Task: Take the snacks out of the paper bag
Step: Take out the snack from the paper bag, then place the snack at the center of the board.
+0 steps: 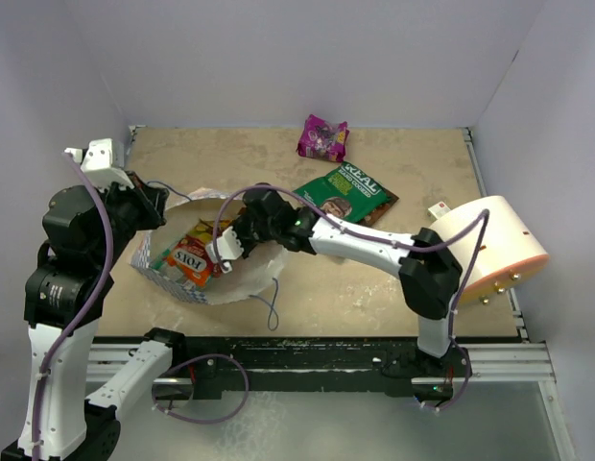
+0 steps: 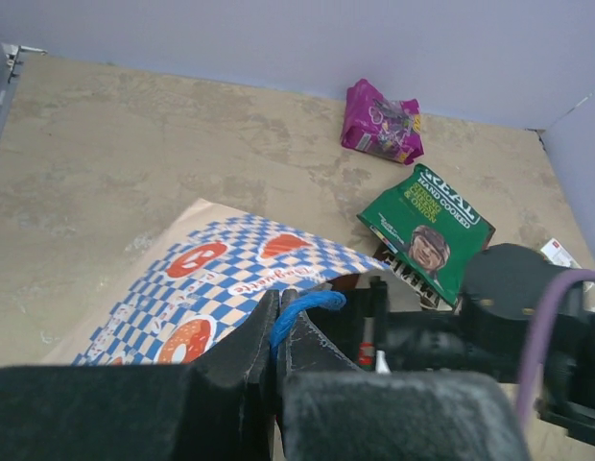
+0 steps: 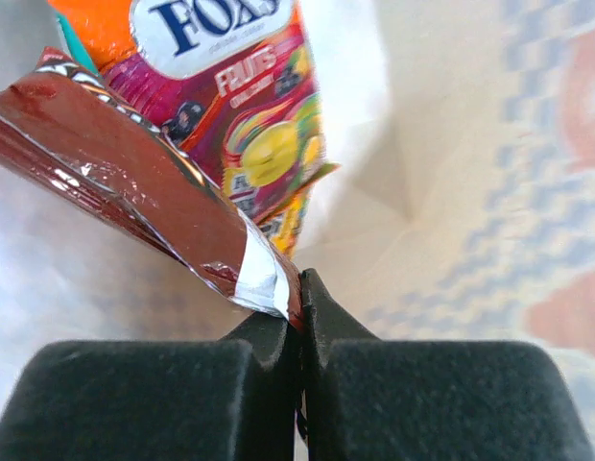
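Top external: right arm (image 1: 360, 240) inside paper bag (image 1: 166, 279).

So the cream-white paper bag with blue checks (image 1: 248, 279) lies sideways, orange Fox's packet (image 1: 190, 257) and shiny brown pouch (image 3: 134, 182) inside; magenta-purple packet (image 1: 322, 137) and green packet (image 1: 343, 192) already out on the tabletop (image 1: 365, 293).

the bag (image 2: 211, 279) is matt, creased paper with a twisted blue string (image 2: 302, 307), and the table (image 2: 134, 144) looks matt and mottled. the brown pouch (image 3: 125, 182) is glossy crinkled foil; the fox's packet (image 3: 230, 86), green packet (image 2: 427, 230) and magenta packet (image 2: 379, 120) are shiny film. the right gripper (image 3: 299, 288) is matt black, faintly grainy.
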Robot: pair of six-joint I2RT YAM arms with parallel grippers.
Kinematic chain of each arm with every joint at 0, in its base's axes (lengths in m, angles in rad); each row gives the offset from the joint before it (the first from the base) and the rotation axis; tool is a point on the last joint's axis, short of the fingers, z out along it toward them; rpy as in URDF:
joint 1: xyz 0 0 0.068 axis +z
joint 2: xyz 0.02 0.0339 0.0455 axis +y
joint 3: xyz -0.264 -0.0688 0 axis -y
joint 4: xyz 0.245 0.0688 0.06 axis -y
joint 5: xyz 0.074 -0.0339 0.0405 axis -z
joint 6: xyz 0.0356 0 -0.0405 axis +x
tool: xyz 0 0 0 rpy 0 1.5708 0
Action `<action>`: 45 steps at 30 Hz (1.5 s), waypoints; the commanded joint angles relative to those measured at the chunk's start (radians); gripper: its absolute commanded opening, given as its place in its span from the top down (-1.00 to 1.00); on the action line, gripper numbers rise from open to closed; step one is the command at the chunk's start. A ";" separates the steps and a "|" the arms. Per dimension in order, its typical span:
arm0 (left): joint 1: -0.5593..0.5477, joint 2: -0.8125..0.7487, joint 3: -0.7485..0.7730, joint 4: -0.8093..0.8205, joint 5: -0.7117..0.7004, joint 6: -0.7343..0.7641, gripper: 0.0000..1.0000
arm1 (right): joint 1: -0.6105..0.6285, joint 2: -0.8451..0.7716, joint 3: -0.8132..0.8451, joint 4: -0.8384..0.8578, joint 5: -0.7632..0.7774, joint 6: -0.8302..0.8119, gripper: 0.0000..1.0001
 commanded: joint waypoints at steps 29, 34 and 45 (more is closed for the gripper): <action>-0.001 0.088 0.079 0.006 -0.328 -0.083 1.00 | -0.009 -0.466 0.553 -0.530 0.200 0.996 1.00; -0.001 0.086 0.065 -0.015 -0.339 -0.097 1.00 | -0.055 -0.499 0.583 -0.540 0.457 1.062 1.00; 0.000 0.062 0.060 -0.014 -0.322 -0.110 1.00 | -0.424 -0.320 0.660 -0.657 0.595 1.191 1.00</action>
